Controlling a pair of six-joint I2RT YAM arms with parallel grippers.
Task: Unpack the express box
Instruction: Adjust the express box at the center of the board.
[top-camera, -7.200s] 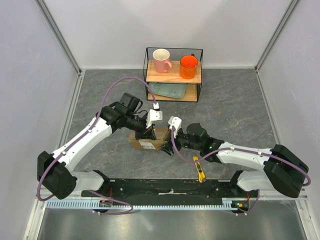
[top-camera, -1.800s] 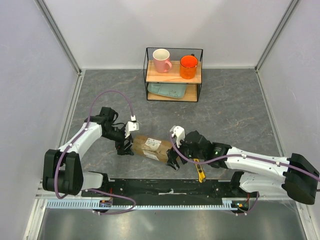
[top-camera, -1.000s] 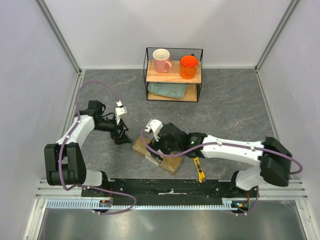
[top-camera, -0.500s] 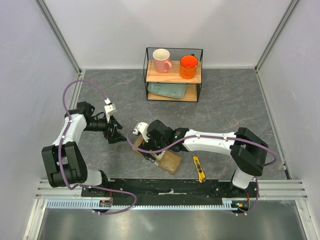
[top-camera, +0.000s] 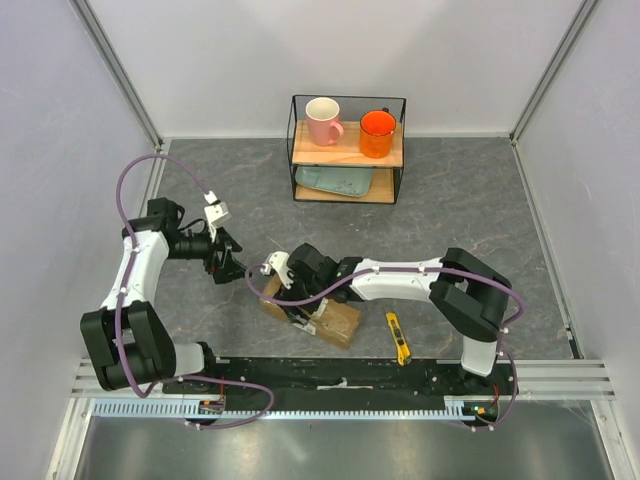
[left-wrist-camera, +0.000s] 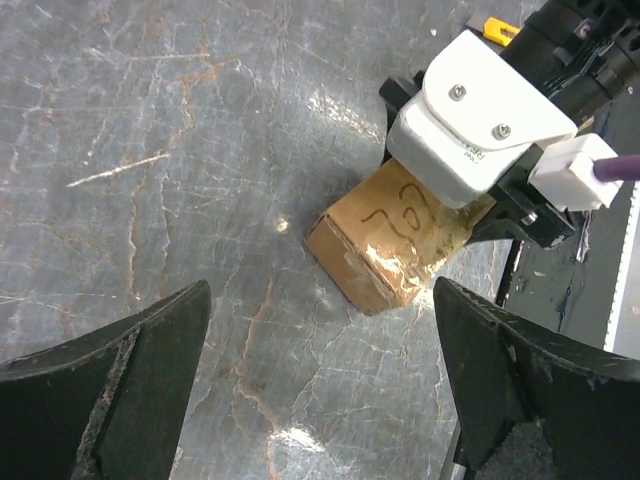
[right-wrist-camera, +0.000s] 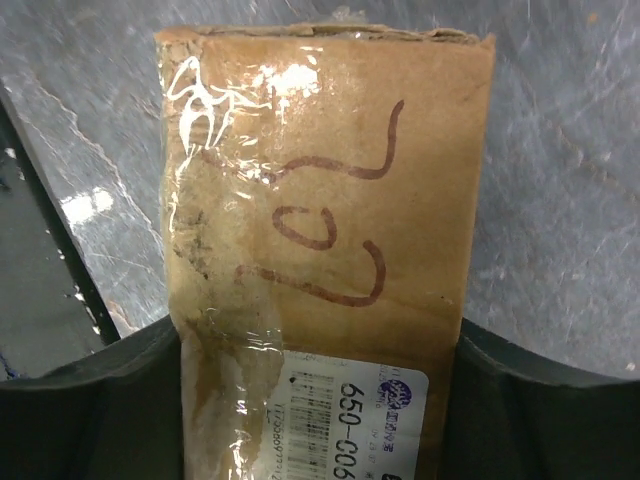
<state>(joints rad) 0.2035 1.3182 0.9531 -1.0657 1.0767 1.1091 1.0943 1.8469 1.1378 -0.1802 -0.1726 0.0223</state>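
The express box (top-camera: 338, 322), a flat brown cardboard parcel with red scribbles and a white label, lies on the grey table near the front edge. My right gripper (top-camera: 297, 298) straddles its left half from above. In the right wrist view the box (right-wrist-camera: 320, 190) fills the gap, and both dark fingers (right-wrist-camera: 90, 410) press against its long sides. My left gripper (top-camera: 232, 267) hangs open to the left of the box, apart from it. Its wrist view shows the box end (left-wrist-camera: 385, 255) beyond the wide-spread fingers (left-wrist-camera: 110, 390), with bare table between them.
A yellow utility knife (top-camera: 399, 337) lies right of the box near the front rail. A wire shelf (top-camera: 347, 150) at the back holds a pink mug (top-camera: 323, 120), an orange mug (top-camera: 377, 133) and a teal tray (top-camera: 335, 182).
My right gripper slid left along the box and its jaws closed in on the sides. My left gripper drew back to the left, and opened.
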